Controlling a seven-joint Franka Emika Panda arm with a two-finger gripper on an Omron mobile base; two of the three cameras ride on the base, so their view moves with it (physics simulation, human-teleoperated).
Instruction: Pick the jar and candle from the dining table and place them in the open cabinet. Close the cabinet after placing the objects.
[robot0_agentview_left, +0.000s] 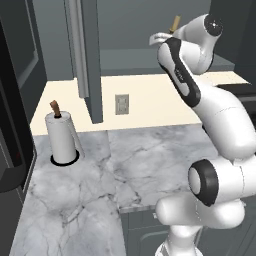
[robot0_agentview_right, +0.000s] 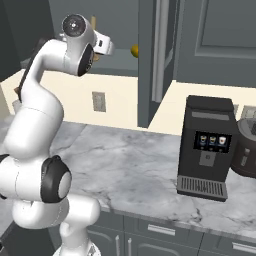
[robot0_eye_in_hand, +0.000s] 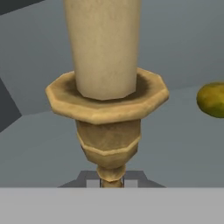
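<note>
My gripper (robot0_eye_in_hand: 111, 180) is shut on the thin stem of the golden brass holder of the candle (robot0_eye_in_hand: 105, 48). The pale-yellow stick rises straight up the middle of the hand view. The arm reaches high into the open cabinet (robot0_agentview_left: 131, 55), and the candle (robot0_agentview_left: 175, 23) pokes up beside the hand over the inner shelf. From the right, the candle (robot0_agentview_right: 93, 24) shows behind the wrist. On the shelf to one side rests a small rounded olive-yellow thing (robot0_eye_in_hand: 212, 99) (robot0_agentview_right: 134, 50); I cannot tell whether it is the jar. The dining table is out of view.
The cabinet's open door (robot0_agentview_left: 86, 55) (robot0_agentview_right: 156, 55) stands edge-on beside the arm. Below lies a marble counter (robot0_agentview_left: 125, 165) with a paper towel roll (robot0_agentview_left: 61, 137) at the left. A black coffee machine (robot0_agentview_right: 207, 147) stands at the right, and a wall outlet (robot0_agentview_left: 122, 104) sits behind.
</note>
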